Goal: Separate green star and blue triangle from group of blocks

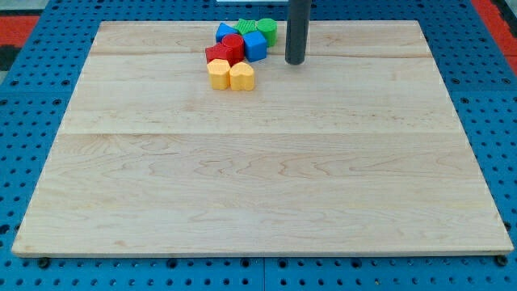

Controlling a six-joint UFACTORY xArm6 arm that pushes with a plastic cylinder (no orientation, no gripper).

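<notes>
My tip (295, 61), bare, holding nothing, stands just right of the cluster; pushing the green block (267, 30) risks dragging the blue cube (254, 45).

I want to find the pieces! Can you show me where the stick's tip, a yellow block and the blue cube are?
my tip (295, 62): camera view, the rod's very bottom end.
yellow heart-shaped block (241, 75): camera view, its top face.
blue cube (254, 44): camera view, its top face.

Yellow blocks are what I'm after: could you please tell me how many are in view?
2. One yellow block and a yellow heart-like block sit side by side at the cluster's bottom edge. My tip stands right of the cluster; more could be hidden.
</notes>
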